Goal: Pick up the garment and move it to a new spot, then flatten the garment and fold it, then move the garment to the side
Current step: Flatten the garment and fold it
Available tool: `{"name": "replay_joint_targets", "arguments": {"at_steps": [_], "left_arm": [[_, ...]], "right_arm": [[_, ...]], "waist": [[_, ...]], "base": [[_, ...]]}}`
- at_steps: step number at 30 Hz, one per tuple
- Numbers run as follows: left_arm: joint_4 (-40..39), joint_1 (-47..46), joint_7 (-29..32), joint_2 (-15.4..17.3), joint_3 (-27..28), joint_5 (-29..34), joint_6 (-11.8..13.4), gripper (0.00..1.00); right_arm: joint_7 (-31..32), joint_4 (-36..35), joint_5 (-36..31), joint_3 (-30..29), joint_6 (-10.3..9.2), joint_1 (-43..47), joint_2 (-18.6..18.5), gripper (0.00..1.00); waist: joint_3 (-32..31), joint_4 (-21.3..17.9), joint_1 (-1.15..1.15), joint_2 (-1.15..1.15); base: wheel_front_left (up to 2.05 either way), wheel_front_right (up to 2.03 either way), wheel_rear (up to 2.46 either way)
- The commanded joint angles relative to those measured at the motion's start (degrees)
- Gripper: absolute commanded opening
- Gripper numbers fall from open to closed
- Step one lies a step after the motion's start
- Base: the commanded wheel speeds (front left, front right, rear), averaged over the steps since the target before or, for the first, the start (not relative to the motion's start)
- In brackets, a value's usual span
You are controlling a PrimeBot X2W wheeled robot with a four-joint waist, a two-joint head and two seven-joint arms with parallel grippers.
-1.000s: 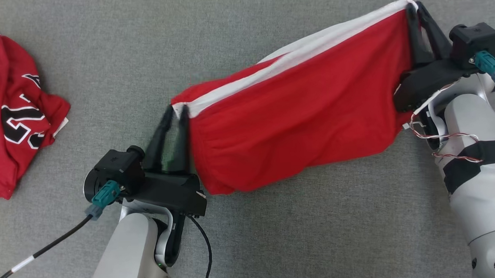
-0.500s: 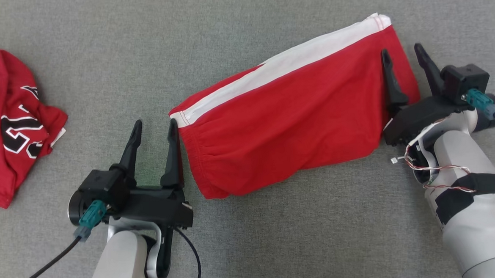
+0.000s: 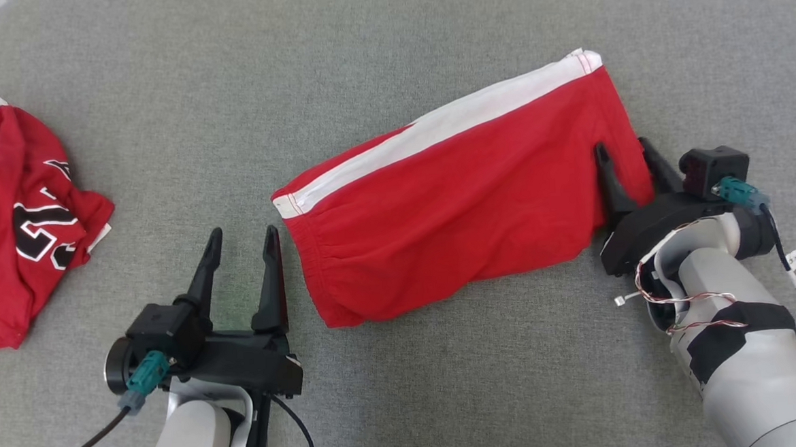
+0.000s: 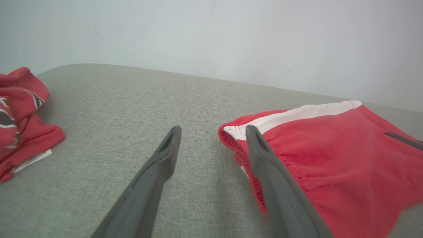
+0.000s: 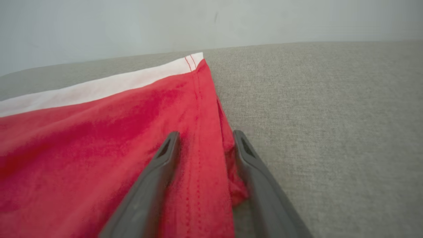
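Note:
The garment (image 3: 451,207) is a pair of red shorts with a white side stripe, lying flat and slanted on the grey surface. My left gripper (image 3: 244,231) stands open just left of the waistband end, holding nothing. In the left wrist view its right finger (image 4: 264,155) sits beside the waistband corner (image 4: 231,130). At the leg hem on the right, my right gripper (image 3: 621,146) is open with its fingers astride the hem edge. The right wrist view shows red cloth (image 5: 99,148) between and under its spread fingers (image 5: 155,178), not pinched.
A crumpled red jersey (image 3: 16,223) with black-and-white numbers lies at the far left, also seen in the left wrist view (image 4: 19,109). The grey padded surface (image 3: 406,386) spreads wide around the shorts; a pale wall rises beyond its far edge.
Both grippers have opened and let go of the shorts, which dropped flat. Both arms have drawn back toward me. The head view has also shifted.

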Motion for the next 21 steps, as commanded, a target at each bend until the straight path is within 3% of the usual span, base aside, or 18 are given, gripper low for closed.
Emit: {"name": "replay_joint_targets", "arguments": {"at_steps": [1,11,21], "left_arm": [[0.24,0.67,-0.19,-0.02,-0.07,0.39,-0.11,1.00],[2.51,5.73,-0.19,-0.01,0.59,2.53,0.33,1.00],[3.84,12.94,-0.19,-0.03,4.27,4.49,0.36,1.00]], "right_arm": [[0.93,2.53,0.95,1.06,-0.12,2.69,1.38,0.00],[-1.45,4.47,6.62,-0.86,-0.13,5.36,2.73,0.00],[-1.54,-4.84,6.10,-8.23,-0.13,17.34,5.57,0.00]], "waist": [[-0.65,0.02,0.02,0.01],[-7.60,-2.25,0.02,0.01],[-14.30,-7.13,0.02,0.01]], "base": [[0.00,0.00,0.00],[0.00,0.00,0.00],[0.00,0.00,0.00]]}}
